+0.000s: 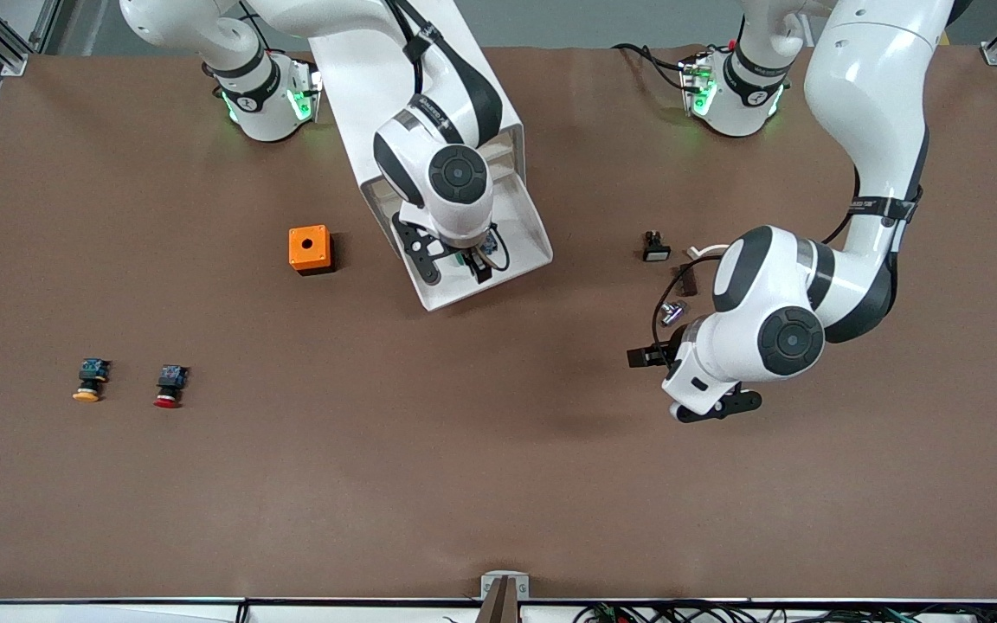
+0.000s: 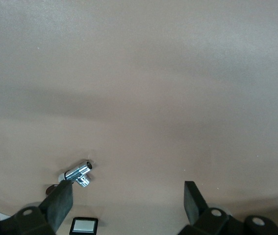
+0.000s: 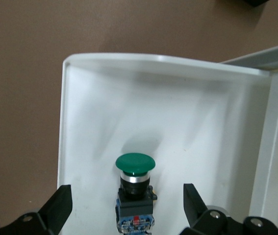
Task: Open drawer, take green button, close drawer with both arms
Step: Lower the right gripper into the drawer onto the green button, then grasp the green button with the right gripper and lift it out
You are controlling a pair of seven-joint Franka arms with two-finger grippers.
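Front view shows the table (image 1: 498, 484) with the tall white cabinet (image 1: 377, 78) lying at about twelve o'clock, its drawer (image 1: 526, 227) pulled out toward six. The right arm reaches from its base at eleven o'clock, and the right gripper (image 1: 455, 258) hangs over the open drawer, jaws spread wide and holding nothing. The left arm waits toward four o'clock; the left gripper (image 2: 127, 201) hovers above bare table, jaws apart and empty, with a small metal part (image 2: 79, 173) just beside one finger.

Right wrist view puts the button (image 3: 135, 188) on the drawer floor, green cap pointing at the drawer's side wall, lying between the open fingers (image 3: 59, 205).

The step in hand looks like the pick. Doing it well likely means lowering straight, keeping the fingers level with the black body below the cap, clear of the drawer wall, and closing on the body, since the rounded cap could slip.
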